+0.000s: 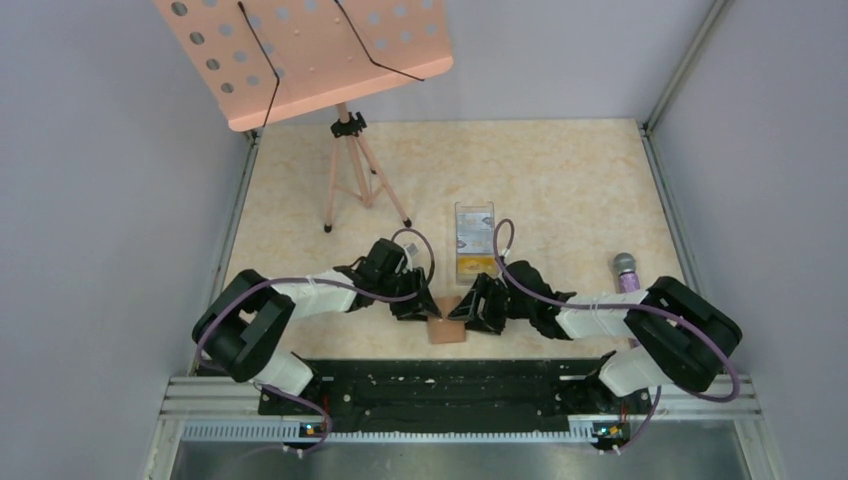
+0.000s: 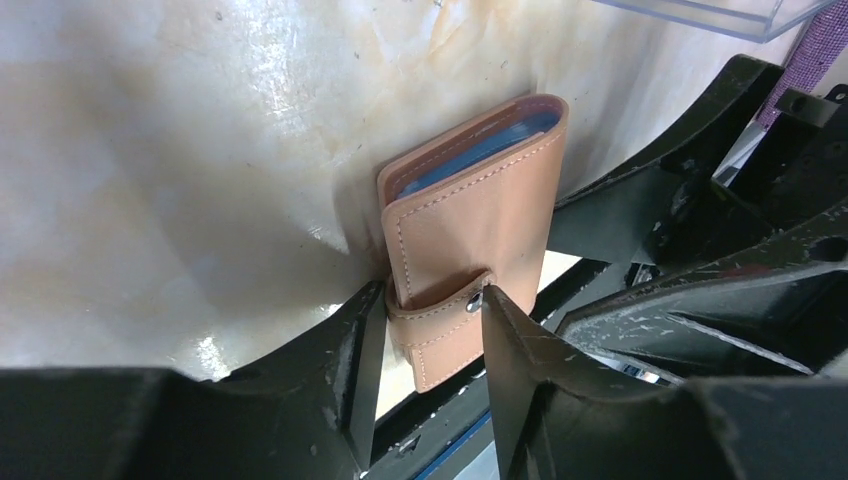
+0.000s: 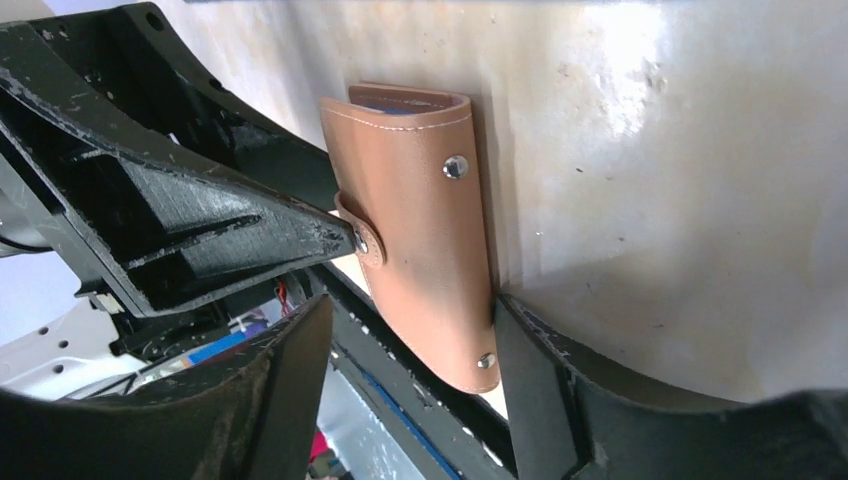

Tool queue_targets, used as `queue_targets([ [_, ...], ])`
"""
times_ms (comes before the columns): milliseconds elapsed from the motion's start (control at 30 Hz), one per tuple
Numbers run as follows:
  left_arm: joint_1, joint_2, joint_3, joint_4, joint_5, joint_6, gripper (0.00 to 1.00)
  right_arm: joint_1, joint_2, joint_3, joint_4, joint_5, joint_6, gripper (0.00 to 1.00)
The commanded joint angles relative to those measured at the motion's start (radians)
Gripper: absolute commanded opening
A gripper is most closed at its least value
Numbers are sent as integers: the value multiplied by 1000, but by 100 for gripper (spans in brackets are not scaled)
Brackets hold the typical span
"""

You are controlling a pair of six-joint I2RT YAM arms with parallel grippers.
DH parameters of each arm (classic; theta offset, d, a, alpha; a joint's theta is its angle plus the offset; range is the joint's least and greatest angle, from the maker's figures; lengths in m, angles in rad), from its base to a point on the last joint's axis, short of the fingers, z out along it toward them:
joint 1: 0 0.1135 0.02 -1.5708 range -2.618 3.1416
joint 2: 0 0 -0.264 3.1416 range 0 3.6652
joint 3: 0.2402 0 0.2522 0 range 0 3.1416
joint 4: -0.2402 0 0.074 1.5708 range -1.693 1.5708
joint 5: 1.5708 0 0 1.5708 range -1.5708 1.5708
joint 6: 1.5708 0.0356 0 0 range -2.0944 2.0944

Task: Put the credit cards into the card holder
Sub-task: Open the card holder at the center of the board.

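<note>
The brown card holder [image 1: 447,331] lies folded at the table's near edge, its lower end just short of the black rail. The left wrist view shows its snap tab [image 2: 440,315] and bluish inner faces. My left gripper [image 1: 430,312] is closing on the tab: its fingers [image 2: 500,330] straddle it, one tip at the snap. My right gripper [image 1: 470,312] is open around the holder's lower corner [image 3: 440,300]; one finger [image 3: 520,350] touches its edge and the other stands apart. The credit cards [image 1: 472,242], yellow-orange and pale, lie in a clear box behind the grippers.
A pink music stand [image 1: 310,55] on a tripod stands at the back left. A purple object [image 1: 626,270] lies to the right, near the right arm. The clear box's corner [image 2: 720,15] shows in the left wrist view. The black base rail [image 1: 430,385] runs along the near edge.
</note>
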Motion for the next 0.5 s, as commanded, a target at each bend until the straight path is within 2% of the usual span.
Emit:
queue_targets([
  [0, -5, -30, -22, 62, 24, -3, 43, 13, -27, -29, 101, -1, 10, 59],
  [33, -5, -44, -28, 72, 28, -6, 42, 14, -44, -31, 102, 6, 9, 55],
  [67, -5, -58, -34, 80, 35, -9, 41, 13, -62, -33, 103, 13, 11, 48],
  [100, -5, -72, -37, 85, 39, -11, 40, 14, -85, -37, 106, 17, 11, 37],
  [167, -7, -98, -39, 93, 54, -13, 39, 13, -118, -43, 107, 26, 13, 24],
  [333, -15, -166, -48, 114, 81, -14, 39, 13, -187, -57, 112, 27, 15, 10],
  [433, -19, -213, -63, 143, 102, -26, 34, 15, -229, -73, 115, 21, 20, 10],
  [467, -19, -234, -69, 159, 120, -31, 28, 15, -244, -82, 116, 20, 21, 12],
])
